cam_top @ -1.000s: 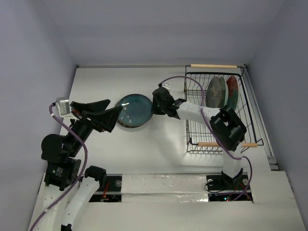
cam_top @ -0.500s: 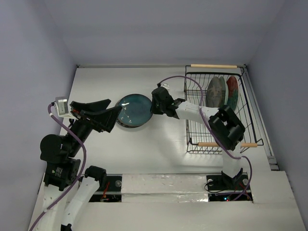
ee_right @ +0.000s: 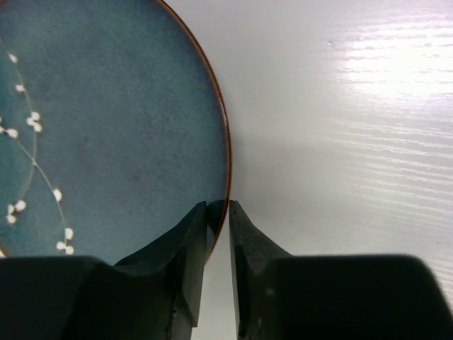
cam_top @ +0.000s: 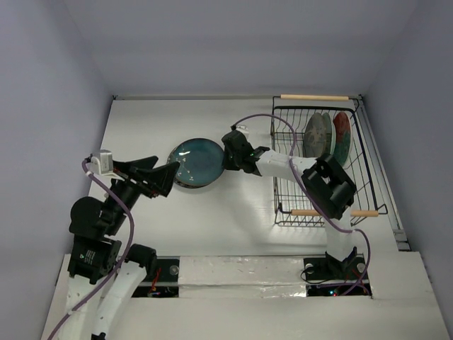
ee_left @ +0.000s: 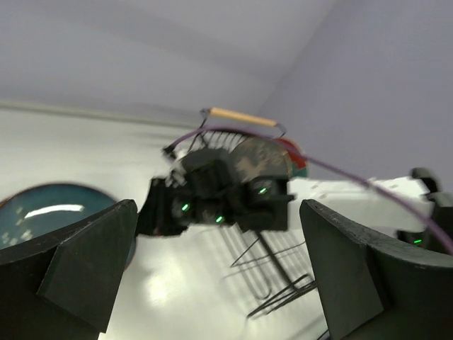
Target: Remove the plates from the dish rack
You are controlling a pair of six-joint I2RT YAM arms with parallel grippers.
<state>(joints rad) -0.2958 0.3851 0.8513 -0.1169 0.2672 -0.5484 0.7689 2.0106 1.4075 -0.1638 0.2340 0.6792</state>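
Observation:
The speckled teal-blue plate (cam_top: 196,161) lies flat on the table left of the dish rack (cam_top: 283,191); a dark rim shows under its near edge. My right gripper (cam_top: 228,157) is shut on its right rim, one finger over the plate (ee_right: 106,127) and one outside it, in the right wrist view (ee_right: 219,205). The grey-green plate (cam_top: 318,133) and the red plate (cam_top: 342,134) stand upright in the rack's far end. My left gripper (cam_top: 167,176) hovers open and empty at the teal plate's left edge; its left wrist view (ee_left: 219,269) shows the plate (ee_left: 49,212) and rack (ee_left: 297,283).
The rack's wooden handles (cam_top: 315,97) lie at its far and near ends (cam_top: 325,212). A purple cable (cam_top: 258,117) arcs from the right wrist over the table. Walls close in the table at the back and sides.
My left arm has shifted right and a little nearer, its gripper still open by the plate. My right gripper has edged slightly left, still holding the teal plate's rim.

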